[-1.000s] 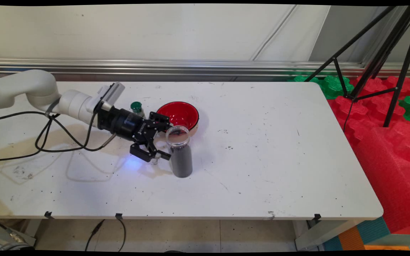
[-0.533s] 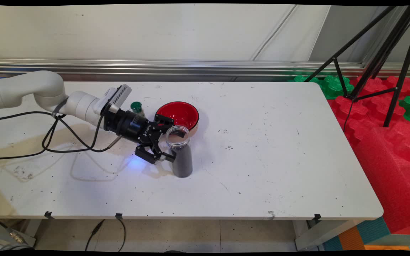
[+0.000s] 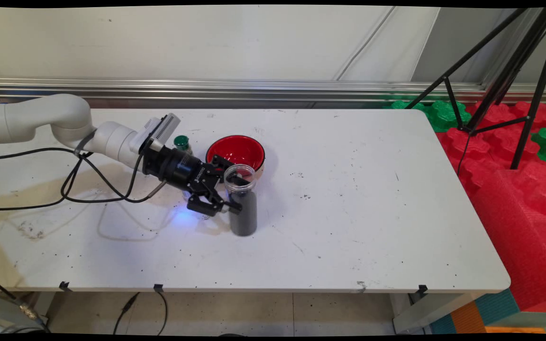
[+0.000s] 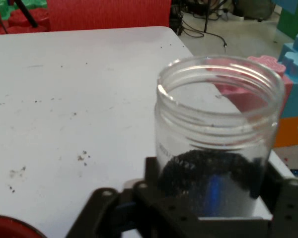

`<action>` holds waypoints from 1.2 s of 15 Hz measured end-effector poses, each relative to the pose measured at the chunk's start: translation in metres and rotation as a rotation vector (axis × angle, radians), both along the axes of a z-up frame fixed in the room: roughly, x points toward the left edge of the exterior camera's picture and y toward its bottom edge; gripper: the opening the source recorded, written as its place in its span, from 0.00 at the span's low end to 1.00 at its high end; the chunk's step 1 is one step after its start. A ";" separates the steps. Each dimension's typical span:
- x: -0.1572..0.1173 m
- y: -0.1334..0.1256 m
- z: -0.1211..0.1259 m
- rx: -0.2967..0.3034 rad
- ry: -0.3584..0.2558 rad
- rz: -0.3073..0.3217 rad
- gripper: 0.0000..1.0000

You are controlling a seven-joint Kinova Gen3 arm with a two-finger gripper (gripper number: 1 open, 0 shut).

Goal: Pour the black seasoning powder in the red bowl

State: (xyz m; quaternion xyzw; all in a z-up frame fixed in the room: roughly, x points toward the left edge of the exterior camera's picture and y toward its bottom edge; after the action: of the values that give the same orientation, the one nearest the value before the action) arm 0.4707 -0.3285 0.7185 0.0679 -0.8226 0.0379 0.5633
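Note:
A clear plastic jar with no lid, partly filled with dark grains, stands upright on the white table. My gripper reaches in from the left, lying almost level, and is closing with the jar between its two fingers. One finger is on the jar's near side, the other on its far side. In the hand view the jar fills the space just above the gripper. I cannot tell whether the fingers touch the glass. A red bowl sits just behind the jar.
A small bottle with a green cap stands behind my wrist, left of the bowl. Black cables trail over the table's left part. A black tripod and red and green foam blocks lie beyond the table's right edge.
My gripper has slid right and slightly away, from beside the jar to straddling it. The jar's rim has shifted a little; its base stays put.

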 end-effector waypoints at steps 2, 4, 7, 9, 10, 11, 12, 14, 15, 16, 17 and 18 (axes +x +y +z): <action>-0.001 0.000 0.000 0.002 0.000 -0.003 0.00; -0.001 0.000 0.000 0.006 0.000 -0.006 0.00; -0.001 0.001 0.001 0.015 0.004 -0.007 0.00; -0.001 0.002 0.004 0.019 0.011 -0.002 0.00; 0.000 0.002 0.006 0.022 0.018 0.002 0.00; 0.000 0.001 0.010 0.023 0.027 0.008 0.00; 0.000 0.001 0.014 0.024 0.036 0.014 0.00; 0.000 0.000 0.023 0.025 0.055 0.027 0.00; 0.000 -0.001 0.028 0.025 0.065 0.034 0.00; 0.000 -0.002 0.033 0.025 0.074 0.041 0.00; 0.001 -0.003 0.040 0.024 0.086 0.050 0.00; 0.001 -0.004 0.048 0.023 0.099 0.059 0.00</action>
State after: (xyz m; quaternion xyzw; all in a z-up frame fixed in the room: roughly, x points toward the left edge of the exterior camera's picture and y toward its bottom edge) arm 0.4717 -0.3326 0.7660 0.1006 -0.7918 0.0415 0.6010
